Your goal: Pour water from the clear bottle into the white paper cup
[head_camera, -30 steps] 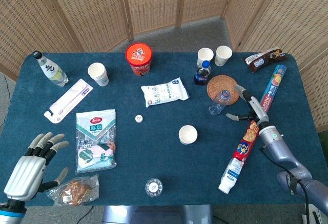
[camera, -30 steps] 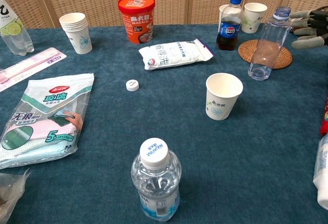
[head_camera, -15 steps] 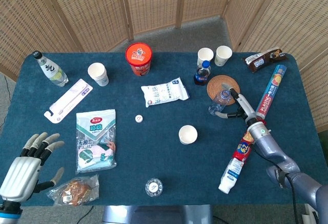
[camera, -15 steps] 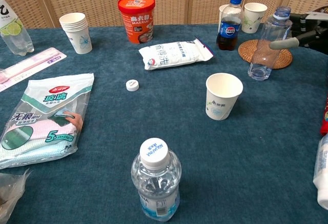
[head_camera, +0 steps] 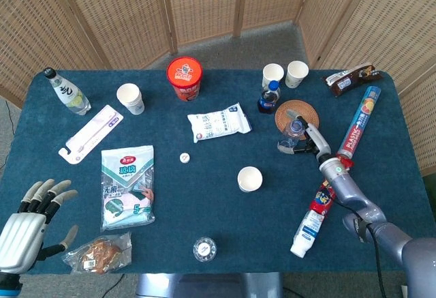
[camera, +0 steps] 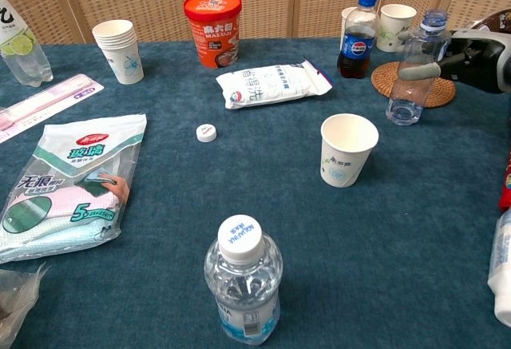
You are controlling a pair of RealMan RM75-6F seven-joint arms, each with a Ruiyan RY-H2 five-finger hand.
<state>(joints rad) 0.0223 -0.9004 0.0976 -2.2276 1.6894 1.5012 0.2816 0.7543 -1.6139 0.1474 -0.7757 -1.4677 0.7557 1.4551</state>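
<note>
**Fingers reach around the clear bottle**

Fingers [camera: 418, 70] of our right hand [head_camera: 305, 139] are curved around the clear bottle [camera: 414, 69]; one of them lies across its front, at about the middle of its height. We cannot tell if they already press the bottle or only surround it. The bottle stands upright on the worktop [head_camera: 218, 223], at the near edge of the woven coaster [head_camera: 300, 114], not lifted. We judge that the hand comes from the side at this height because such a grip keeps the bottle steady when it is tilted later.

The white paper cup [camera: 347, 149] stands open and upright, near the bottle, a little toward the middle of the worktop, so the way to pour is short. A small white cap [camera: 207, 132] lies apart, left of the cup; the bottle's neck seems open, but we are not sure.

Our left hand [head_camera: 27, 221] hovers at the near left corner, fingers spread, holding nothing.
</note>
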